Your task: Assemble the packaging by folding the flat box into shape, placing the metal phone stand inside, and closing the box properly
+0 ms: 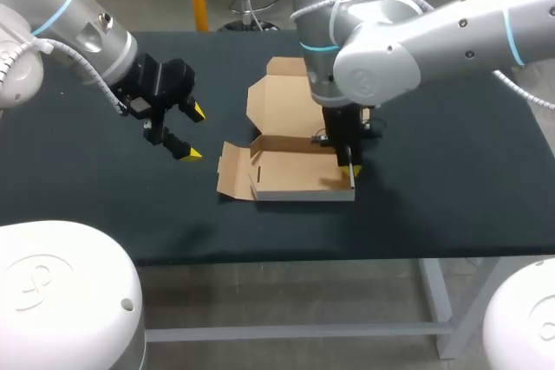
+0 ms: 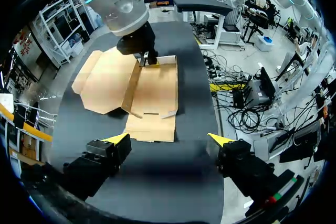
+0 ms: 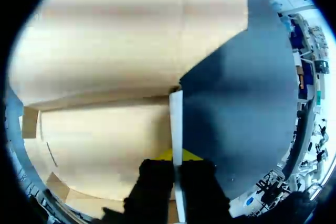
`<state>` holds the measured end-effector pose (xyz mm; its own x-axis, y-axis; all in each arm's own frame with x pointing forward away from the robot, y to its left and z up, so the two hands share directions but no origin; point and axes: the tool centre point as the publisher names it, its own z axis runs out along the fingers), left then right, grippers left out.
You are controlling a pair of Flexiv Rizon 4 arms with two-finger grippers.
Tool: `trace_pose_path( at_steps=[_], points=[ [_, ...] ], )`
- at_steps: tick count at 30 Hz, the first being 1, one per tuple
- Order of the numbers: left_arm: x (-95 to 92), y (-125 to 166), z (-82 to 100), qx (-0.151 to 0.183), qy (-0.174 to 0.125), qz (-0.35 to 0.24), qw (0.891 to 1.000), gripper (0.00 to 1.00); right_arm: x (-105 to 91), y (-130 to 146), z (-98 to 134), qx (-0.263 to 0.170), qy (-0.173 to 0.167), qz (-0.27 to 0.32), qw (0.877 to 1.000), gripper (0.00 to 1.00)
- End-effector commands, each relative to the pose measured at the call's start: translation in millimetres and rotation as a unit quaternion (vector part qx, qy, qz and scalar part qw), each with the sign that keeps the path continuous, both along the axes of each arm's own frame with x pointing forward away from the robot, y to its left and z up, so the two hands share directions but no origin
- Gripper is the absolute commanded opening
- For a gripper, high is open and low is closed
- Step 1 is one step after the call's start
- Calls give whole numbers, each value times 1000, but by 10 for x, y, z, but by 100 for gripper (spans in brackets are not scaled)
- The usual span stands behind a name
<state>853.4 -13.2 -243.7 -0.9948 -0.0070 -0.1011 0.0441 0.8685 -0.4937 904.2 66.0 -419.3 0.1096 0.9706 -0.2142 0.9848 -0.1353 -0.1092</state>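
At box [image 1: 295, 175] side wall: right gripper [image 1: 350, 171] pointing down, clenched on it | left gripper [image 1: 195, 132] hovering alongside, released.

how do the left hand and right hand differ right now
The left hand is open; the right hand is shut on a side wall of the cardboard box. The left hand hovers beside the box, empty; the right hand points down at its other end. Both have yellow tips.

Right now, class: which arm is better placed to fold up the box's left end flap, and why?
Probably the left. The left gripper hangs open beside that left flap, touching nothing, while the right gripper is shut on the right wall at the other end of the box.
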Motion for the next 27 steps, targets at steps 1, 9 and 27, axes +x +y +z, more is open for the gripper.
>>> trace_pose_path(
  at_steps=[1,9,27],
  points=[
    [-7,-1,4,2,0,0,1000,100,-57,-53,12,48,-24,9,999,0],
    [-7,-1,4,2,0,0,1000,100,-62,29,86,129,-61,58,988,0],
    [-7,-1,4,2,0,0,1000,100,-4,160,18,116,-31,72,990,0]
  ],
)
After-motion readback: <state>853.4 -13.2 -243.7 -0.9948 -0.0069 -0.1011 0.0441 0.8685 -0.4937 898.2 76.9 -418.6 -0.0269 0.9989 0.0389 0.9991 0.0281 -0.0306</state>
